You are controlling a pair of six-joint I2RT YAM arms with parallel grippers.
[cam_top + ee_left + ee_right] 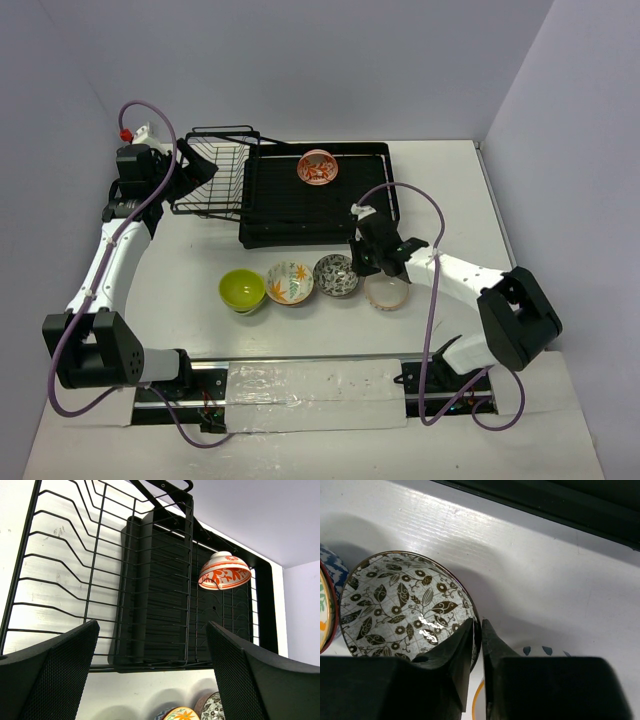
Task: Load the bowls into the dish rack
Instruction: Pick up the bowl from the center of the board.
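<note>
A: What lies nearest the arms?

B: Four bowls in a row on the white table [180, 250]. From the left they are the lime green bowl [242, 290], the orange-leaf bowl [290, 283], the grey leaf bowl [405, 605] and the cream-pink bowl [386, 292], standing close side by side.

A: What is the right gripper [476, 629] doing?

B: It is down at the grey leaf bowl and closed on its rim. One finger is inside the bowl and one outside, with the wall pinched between them. From above, the grip is on the side nearest the cream-pink bowl.

A: What is farther back?

B: The dish rack [300, 215], which is a black slatted tray [280, 200] with a wire basket [215, 180] joined to its left side. The red-orange bowl [317, 166] sits tipped on its side in the tray near its far edge.

A: And the left gripper [152, 625]?

B: It hovers at the wire basket with its jaws spread wide. The basket's wires and the tray show between its fingers.
</note>
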